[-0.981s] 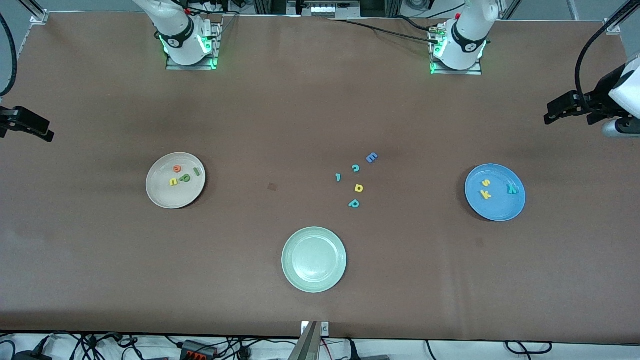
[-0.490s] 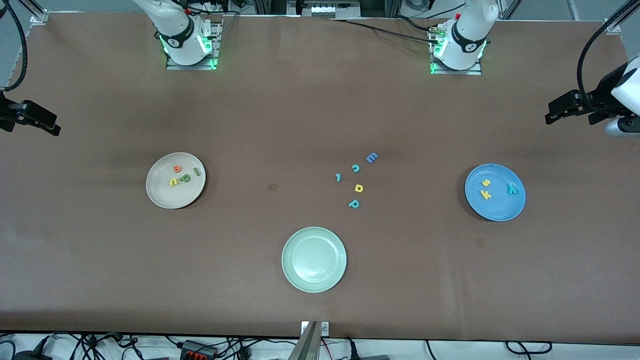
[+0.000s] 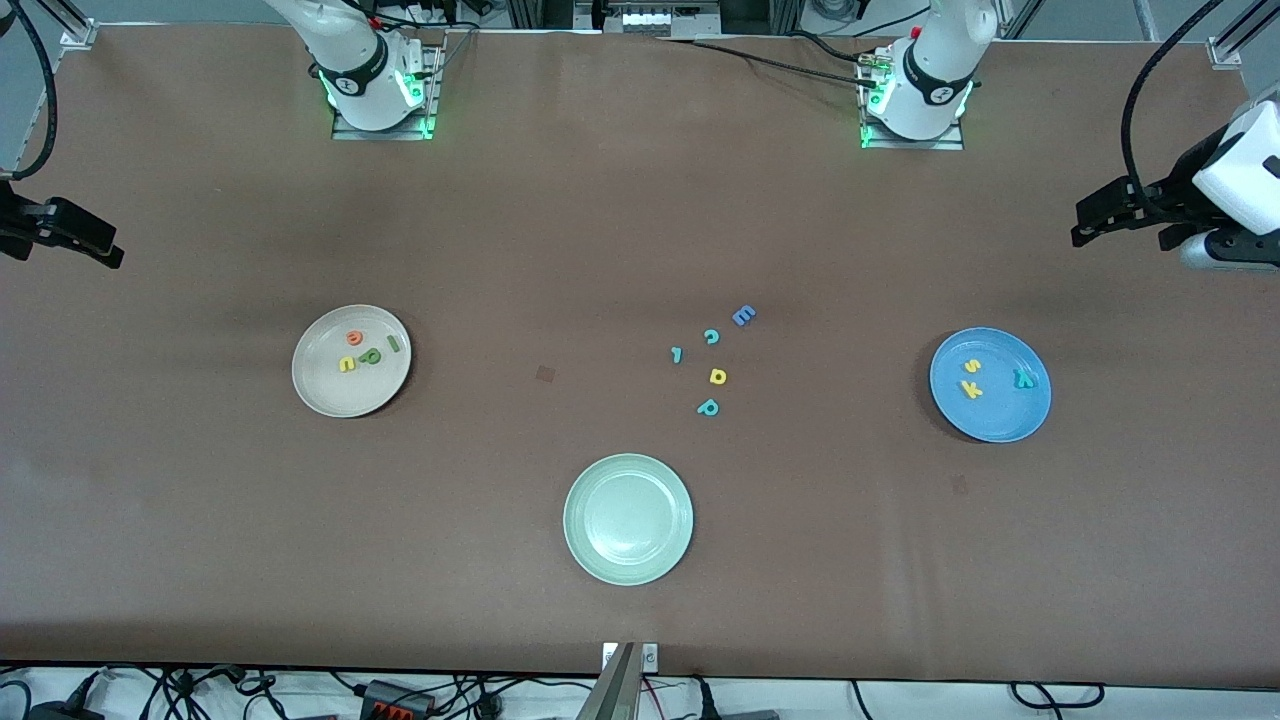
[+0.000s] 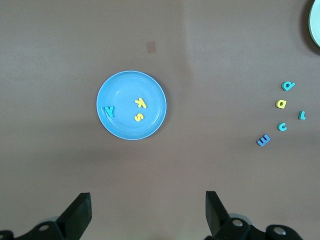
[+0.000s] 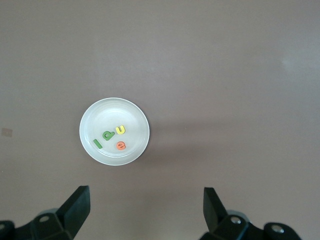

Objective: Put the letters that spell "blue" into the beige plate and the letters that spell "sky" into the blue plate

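The beige plate holds the green b, olive l, yellow u and orange e. The blue plate, toward the left arm's end, holds a yellow s, yellow k and teal y. Between them lie five loose letters, with a pale green plate nearer the camera.

Beige plate, toward the right arm's end, holds b, l, u, e; blue plate, toward the left arm's end, holds s, k, y.
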Controlling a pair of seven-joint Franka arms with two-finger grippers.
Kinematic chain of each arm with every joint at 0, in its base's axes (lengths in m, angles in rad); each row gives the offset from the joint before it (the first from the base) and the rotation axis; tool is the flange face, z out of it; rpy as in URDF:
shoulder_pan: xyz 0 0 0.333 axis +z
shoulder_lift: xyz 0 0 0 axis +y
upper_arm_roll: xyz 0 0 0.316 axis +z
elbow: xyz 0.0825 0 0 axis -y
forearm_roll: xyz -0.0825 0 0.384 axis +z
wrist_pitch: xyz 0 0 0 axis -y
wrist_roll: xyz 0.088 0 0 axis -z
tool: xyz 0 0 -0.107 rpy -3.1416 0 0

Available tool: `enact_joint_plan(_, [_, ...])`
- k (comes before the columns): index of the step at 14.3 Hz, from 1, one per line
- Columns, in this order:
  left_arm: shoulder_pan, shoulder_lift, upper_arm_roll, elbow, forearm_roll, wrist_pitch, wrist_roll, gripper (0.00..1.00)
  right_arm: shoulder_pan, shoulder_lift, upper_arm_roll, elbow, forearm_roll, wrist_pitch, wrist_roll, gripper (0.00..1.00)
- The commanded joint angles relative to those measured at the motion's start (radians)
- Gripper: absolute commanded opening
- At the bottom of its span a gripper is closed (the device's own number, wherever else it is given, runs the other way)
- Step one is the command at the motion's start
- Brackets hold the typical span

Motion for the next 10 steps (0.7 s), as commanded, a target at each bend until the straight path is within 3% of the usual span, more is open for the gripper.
enact_joint_plan(1, [0.004, -0.009, -0.001, 0.008, -0.028, -0.004, 0.01, 1.0, -0.014, -0.026, 0.003, -0.026, 0.039, 0.007, -0.021, 1.0])
enact_joint_plan(10, [0.001, -0.011, -0.001, 0.004, -0.057, -0.003, 0.046, 1.0, -0.009, -0.043, 0.006, -0.027, 0.033, -0.023, -0.033, 1.0])
